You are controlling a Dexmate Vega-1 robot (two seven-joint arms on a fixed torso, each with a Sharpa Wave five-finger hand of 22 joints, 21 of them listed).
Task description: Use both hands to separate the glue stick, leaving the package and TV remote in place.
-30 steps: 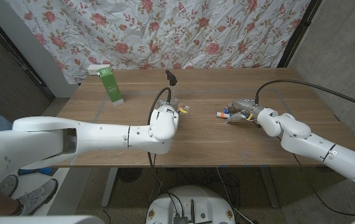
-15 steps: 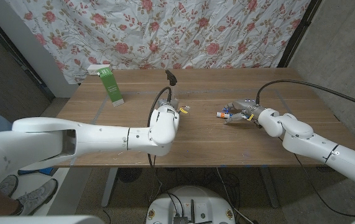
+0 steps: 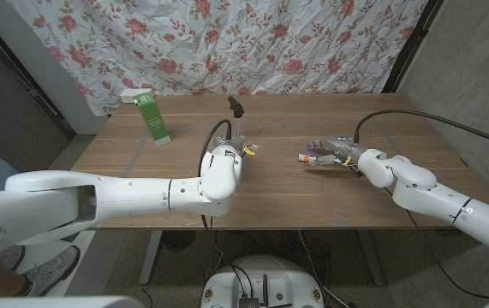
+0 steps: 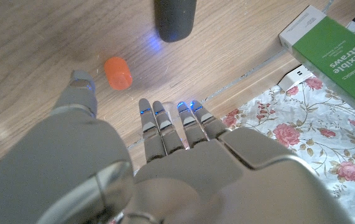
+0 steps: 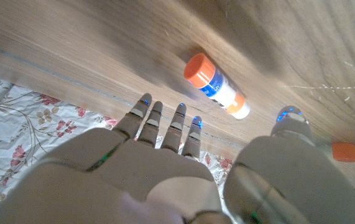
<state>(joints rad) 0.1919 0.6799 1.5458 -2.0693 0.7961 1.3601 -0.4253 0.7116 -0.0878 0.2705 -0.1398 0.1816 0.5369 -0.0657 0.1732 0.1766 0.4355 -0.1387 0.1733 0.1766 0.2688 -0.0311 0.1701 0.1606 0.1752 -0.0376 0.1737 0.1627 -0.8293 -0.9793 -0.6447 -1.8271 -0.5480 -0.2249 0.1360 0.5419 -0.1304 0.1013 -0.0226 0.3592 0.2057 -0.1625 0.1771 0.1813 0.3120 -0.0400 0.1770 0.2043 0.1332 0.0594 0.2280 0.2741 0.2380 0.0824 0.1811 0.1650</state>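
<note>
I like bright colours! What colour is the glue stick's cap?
Orange. The glue stick shows best in the right wrist view.

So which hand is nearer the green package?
Left. The left hand sits mid-table, a short stretch from the green package; the right hand is far across the table by the glue stick.

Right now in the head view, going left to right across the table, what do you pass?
Green package → dark TV remote → left hand with a small orange cap beside it → glue stick → right hand.
</note>
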